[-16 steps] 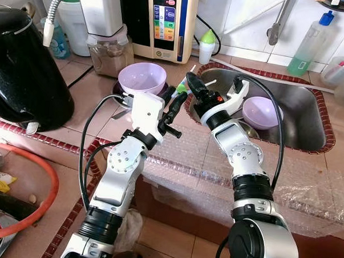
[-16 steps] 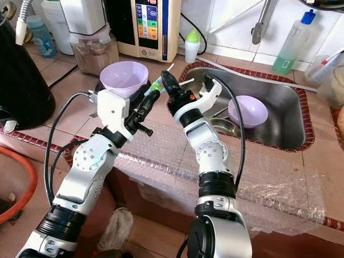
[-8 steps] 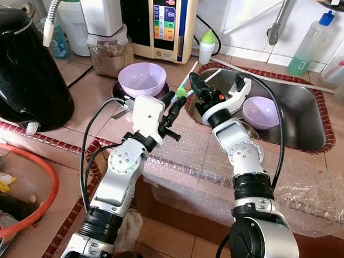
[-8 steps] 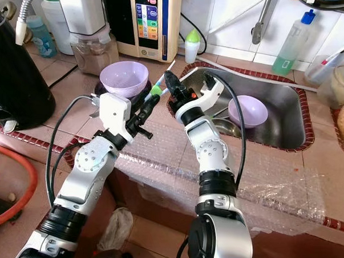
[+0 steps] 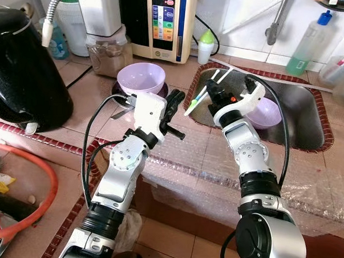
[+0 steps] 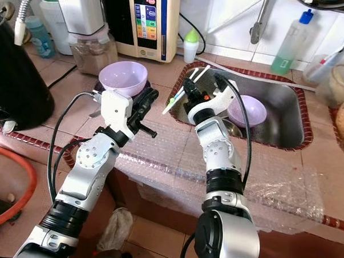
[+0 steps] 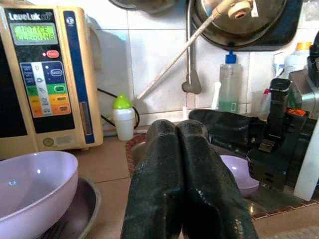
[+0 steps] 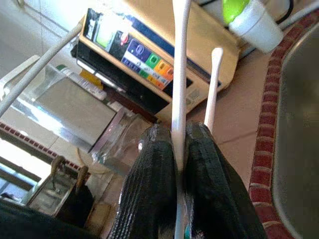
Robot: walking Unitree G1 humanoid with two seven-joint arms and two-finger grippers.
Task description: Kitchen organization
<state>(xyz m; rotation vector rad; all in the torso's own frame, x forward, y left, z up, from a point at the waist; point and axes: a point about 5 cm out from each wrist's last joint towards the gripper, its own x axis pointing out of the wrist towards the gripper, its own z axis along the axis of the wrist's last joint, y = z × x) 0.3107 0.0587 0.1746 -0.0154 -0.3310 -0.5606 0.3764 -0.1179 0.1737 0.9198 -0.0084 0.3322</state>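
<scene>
White stick [image 8: 179,74] pinched in right claw [image 8: 182,144]

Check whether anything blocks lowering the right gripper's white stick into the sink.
Nothing visible does. The right gripper holds the white stick over the left side of the sink; the purple bowl lies farther right in the basin, apart from it.

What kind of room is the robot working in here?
Most likely a home kitchen. A steel sink is set into a tiled counter, with a purple bowl beside it, a dish soap bottle near the wall, and a water purifier standing behind.
</scene>
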